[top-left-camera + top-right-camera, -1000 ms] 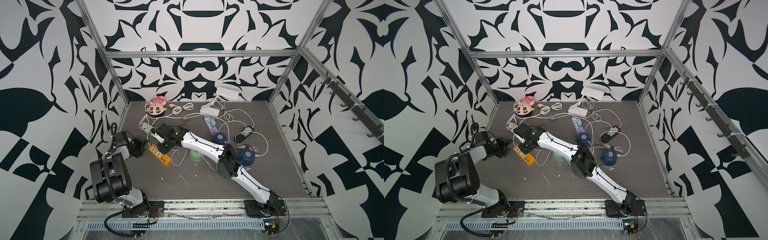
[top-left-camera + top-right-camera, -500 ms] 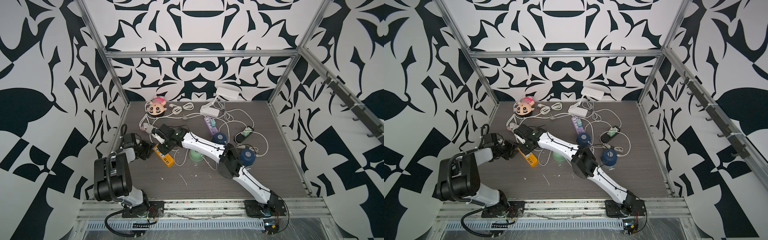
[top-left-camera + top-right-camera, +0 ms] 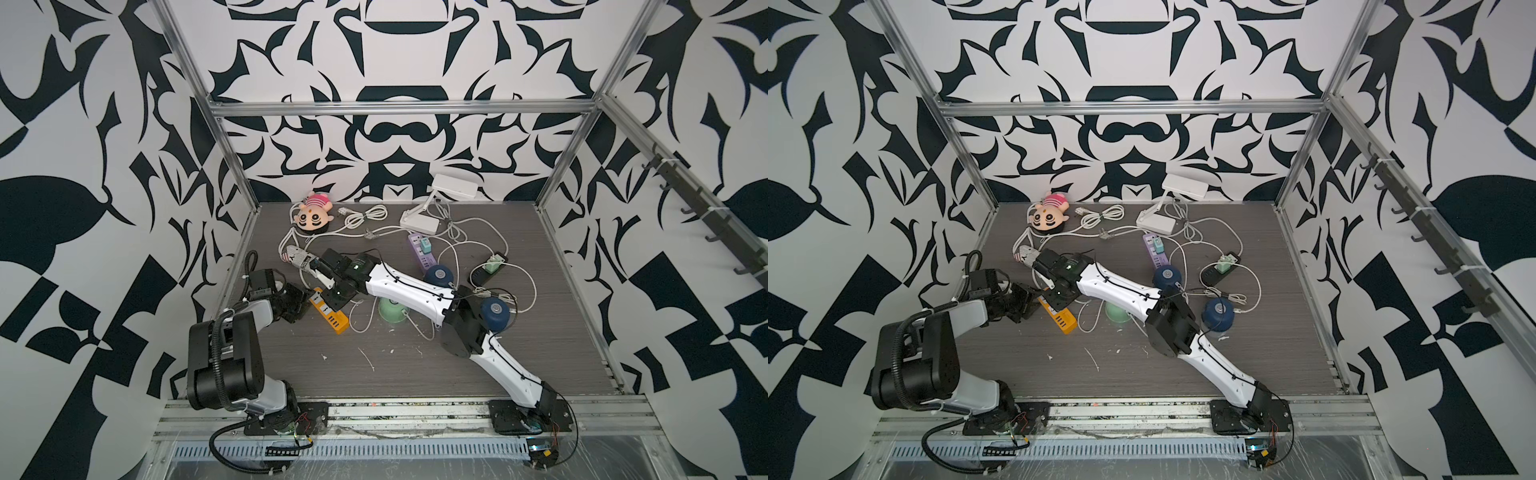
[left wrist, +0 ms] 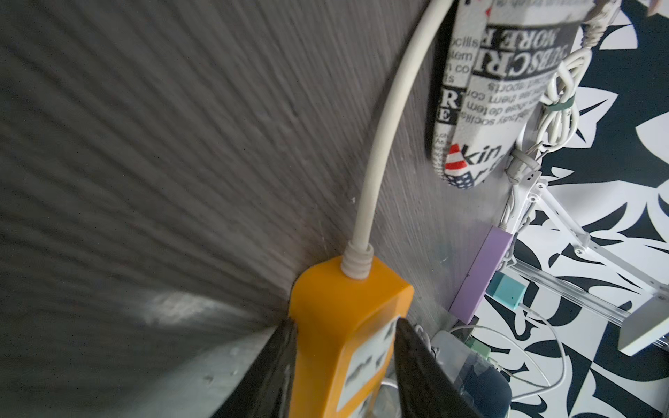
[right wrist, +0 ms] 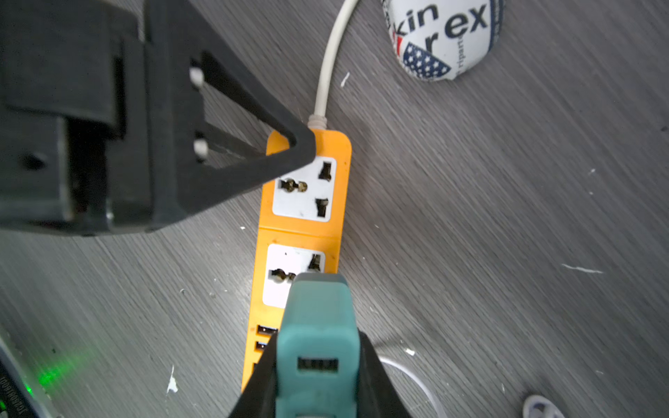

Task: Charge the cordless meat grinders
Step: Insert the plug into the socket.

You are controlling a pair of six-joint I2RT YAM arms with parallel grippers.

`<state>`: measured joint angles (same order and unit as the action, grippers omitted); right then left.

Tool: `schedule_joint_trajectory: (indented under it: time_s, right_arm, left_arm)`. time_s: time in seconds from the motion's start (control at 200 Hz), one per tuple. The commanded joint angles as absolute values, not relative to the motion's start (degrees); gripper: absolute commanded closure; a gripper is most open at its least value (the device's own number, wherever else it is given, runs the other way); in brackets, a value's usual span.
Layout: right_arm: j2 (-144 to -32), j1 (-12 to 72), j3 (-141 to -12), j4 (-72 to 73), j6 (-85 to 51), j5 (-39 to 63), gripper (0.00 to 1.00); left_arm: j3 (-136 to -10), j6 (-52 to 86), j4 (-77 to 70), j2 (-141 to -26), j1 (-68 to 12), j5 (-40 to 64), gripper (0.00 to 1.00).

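Grinders stand on the table in both top views. One navy blue grinder is beside the purple power strip. The second navy blue grinder sits near the right arm's elbow, and the mint green grinder is half hidden under that arm's forearm.

Each looks like hard, glossy plastic, probably top-heavy from the motor in its dome and slick on the curve. I would grip low, across the waist where the dome meets the clear cup, and stay off the silver button. Where the charging ports are I cannot tell.

The right gripper is clamped on a teal plug adapter held over the second socket of the orange power strip. The left gripper pinches that strip's cord end, steadying it. White cables lie tangled loosely around the grinders and could snag.
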<state>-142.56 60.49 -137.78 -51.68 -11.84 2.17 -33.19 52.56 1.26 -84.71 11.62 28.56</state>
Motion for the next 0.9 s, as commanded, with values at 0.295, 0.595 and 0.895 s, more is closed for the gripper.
schedule_joint_trajectory:
  time_s: [0.295, 0.595, 0.895]
  right_arm:
    - [-142.38, 60.91, -140.48, -51.32, -12.85, 3.01, 1.0]
    - [-144.6, 60.91, -142.57, -52.48, -13.05, 3.69, 1.0]
    - [-146.96, 61.32, -142.49, -54.45, -12.92, 1.65, 1.0]
  left_arm:
    - [-32.45, 52.5, 0.62, -83.58, 11.44, 29.74, 0.54]
    - [-32.25, 52.59, 0.0, -84.34, 11.5, 29.9, 0.54]
    - [-32.4, 52.59, 0.0, -84.12, 11.47, 30.25, 0.55]
